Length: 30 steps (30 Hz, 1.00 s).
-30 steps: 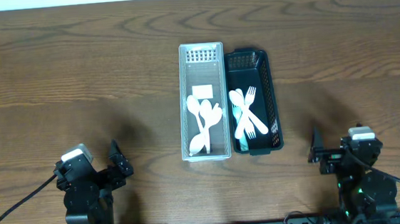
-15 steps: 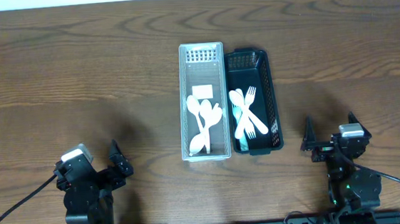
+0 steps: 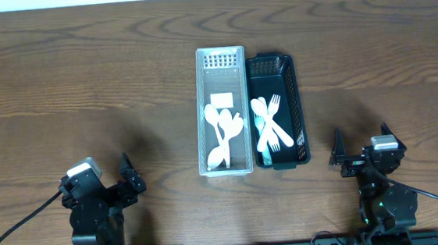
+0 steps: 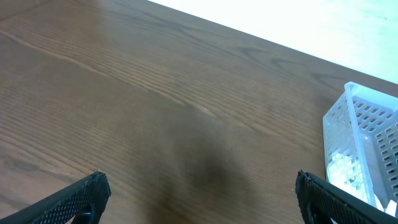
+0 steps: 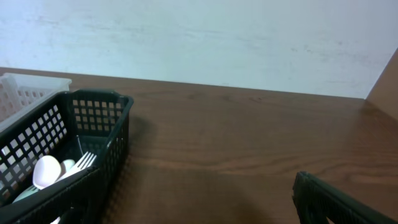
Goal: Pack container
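wooden table (image 3: 83,86) lies bare on both sides of two baskets set side by side at centre, long axes running away from the arms. white basket (image 3: 219,56) holds white spoons (image 3: 223,130); black basket (image 3: 290,78), to its right, holds white forks (image 3: 272,122). left gripper (image 4: 199,199) and right gripper (image 3: 361,144) sit near the front edge, jaws wide apart, gripping nothing.

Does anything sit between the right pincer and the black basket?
Nothing visible: only bare table separates the open right pincer from the black basket; the white basket stands on its far side.
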### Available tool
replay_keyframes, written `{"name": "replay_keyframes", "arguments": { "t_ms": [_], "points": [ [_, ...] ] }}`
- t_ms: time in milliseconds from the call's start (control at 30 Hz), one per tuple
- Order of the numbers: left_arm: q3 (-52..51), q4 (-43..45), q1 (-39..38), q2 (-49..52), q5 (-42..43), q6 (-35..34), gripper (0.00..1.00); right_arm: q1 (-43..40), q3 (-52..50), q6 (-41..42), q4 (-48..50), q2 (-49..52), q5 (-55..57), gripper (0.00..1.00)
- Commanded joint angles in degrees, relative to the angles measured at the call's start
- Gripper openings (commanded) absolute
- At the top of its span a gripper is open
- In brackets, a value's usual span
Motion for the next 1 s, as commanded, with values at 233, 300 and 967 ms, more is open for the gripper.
{"name": "replay_keyframes", "arguments": {
  "t_ms": [233, 300, 967],
  "points": [
    [-0.1, 0.2, -0.2, -0.3, -0.1, 1.1, 0.98, 0.4, -0.2, -0.6, -0.2, -0.1, -0.4, 0.99],
    [-0.1, -1.0, -0.1, -0.7, -0.9, 2.1, 0.98, 0.4, -0.2, -0.6, -0.2, -0.1, -0.4, 0.99],
    [-15.3, 17.6, 0.3, -11.4, 8.7, 22.1, 0.98, 0.4, -0.2, -0.6, -0.2, -0.1, -0.4, 0.99]
  ]
}}
